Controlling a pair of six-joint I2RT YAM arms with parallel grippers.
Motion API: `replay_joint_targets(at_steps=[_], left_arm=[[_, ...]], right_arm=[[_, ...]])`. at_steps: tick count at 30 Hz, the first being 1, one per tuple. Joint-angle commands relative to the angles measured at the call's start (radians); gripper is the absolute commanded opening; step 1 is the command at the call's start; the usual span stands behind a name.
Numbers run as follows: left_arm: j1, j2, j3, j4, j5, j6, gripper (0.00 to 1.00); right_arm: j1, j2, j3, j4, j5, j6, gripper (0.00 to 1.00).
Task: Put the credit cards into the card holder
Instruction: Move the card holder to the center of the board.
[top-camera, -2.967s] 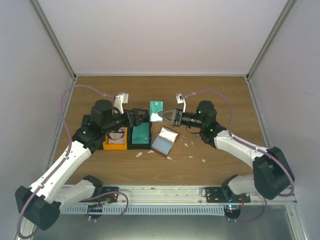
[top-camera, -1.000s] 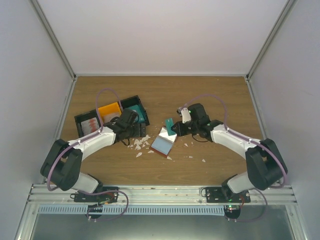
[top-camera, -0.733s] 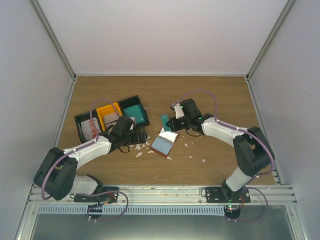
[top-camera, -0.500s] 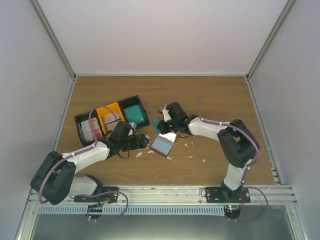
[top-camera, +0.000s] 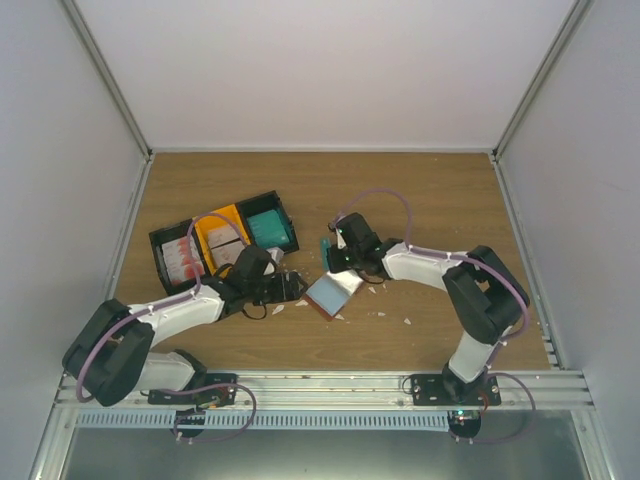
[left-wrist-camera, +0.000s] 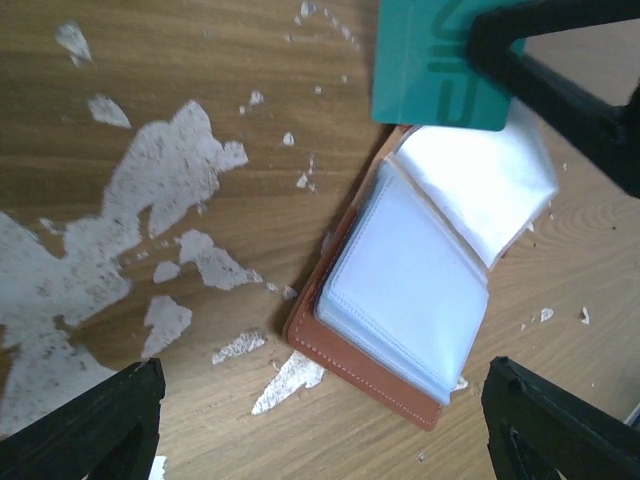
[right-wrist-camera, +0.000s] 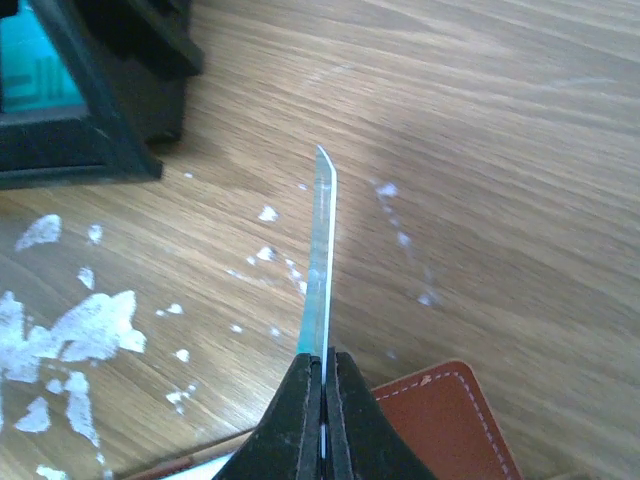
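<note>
Presently my right claw is clenched on one thin teal rectangular credit card. Both fingers pinch its lower edge, and the card stands on edge, pointing to 12 o'clock in the right wrist view.

The reddish-brown leather card holder lies opened flat on the wooden table, clear sleeves facing up. In the top view it sits at 6 o'clock from my right claw, just beside it. In the left wrist view the card's near edge overlaps the holder's far end, above a raised white sleeve. I cannot tell whether card and sleeve touch.

My left claw is released, its fingers spread wide and gripping nothing. It hovers low over the table, with the holder at 1 o'clock from it in its own view and white scraps at 10 o'clock.

More cards lie in the black plastic tray, at 10 o'clock from my left claw in the top view.
</note>
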Motion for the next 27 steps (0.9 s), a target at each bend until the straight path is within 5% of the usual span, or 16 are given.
replay_joint_targets(at_steps=[1, 11, 27], left_arm=[[-0.040, 0.045, 0.015, 0.055, 0.007, -0.026, 0.87], [-0.145, 0.156, 0.067, 0.086, 0.019, -0.068, 0.71], [-0.216, 0.227, 0.145, -0.048, -0.133, -0.097, 0.51]], right_arm=[[-0.008, -0.046, -0.071, -0.112, 0.120, 0.071, 0.00], [-0.008, -0.185, -0.194, -0.169, 0.138, 0.238, 0.00], [-0.136, -0.485, -0.361, 0.017, -0.411, 0.186, 0.02]])
